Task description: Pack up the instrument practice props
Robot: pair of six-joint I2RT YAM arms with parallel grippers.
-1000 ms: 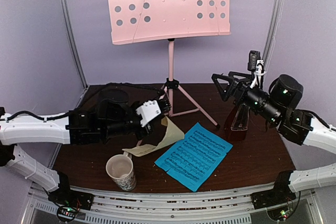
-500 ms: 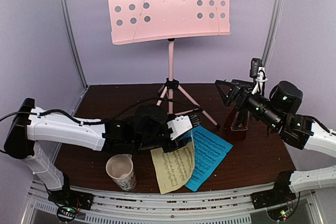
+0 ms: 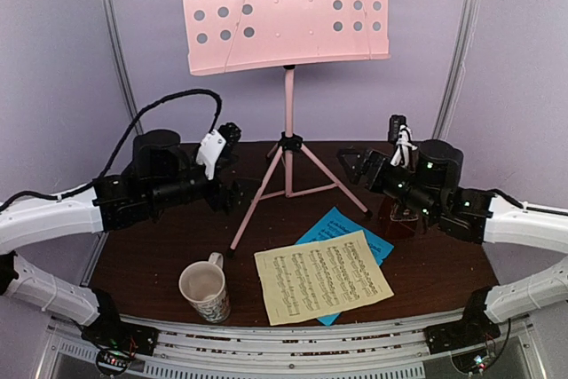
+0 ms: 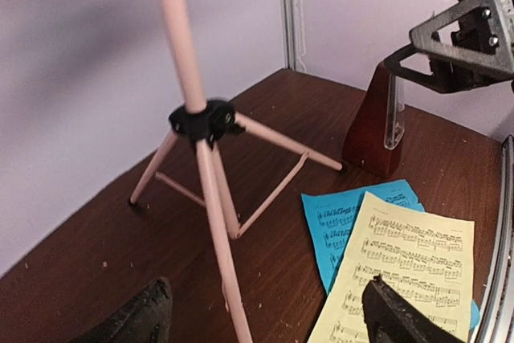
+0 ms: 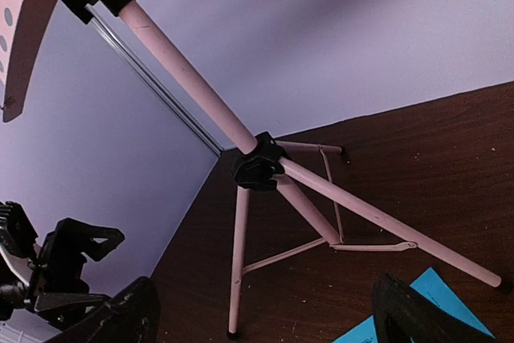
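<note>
From above, the frame edge cuts off the top of the desk (image 3: 284, 11), the yellow sheet (image 3: 321, 274) covers most of the blue sheet (image 3: 333, 224), and the right arm (image 3: 430, 188) hides all but the lower part of the metronome (image 3: 399, 224). On the left wrist view the pole (image 4: 177, 30) runs off the top and the yellow sheet off the bottom. On the right wrist view you get only a sliver of desk and a corner of blue sheet.

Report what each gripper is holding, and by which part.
Nothing is held. The left gripper and right gripper both stand open and empty, facing the pink music stand; the yellow sheet lies loose atop the blue sheet.
</note>
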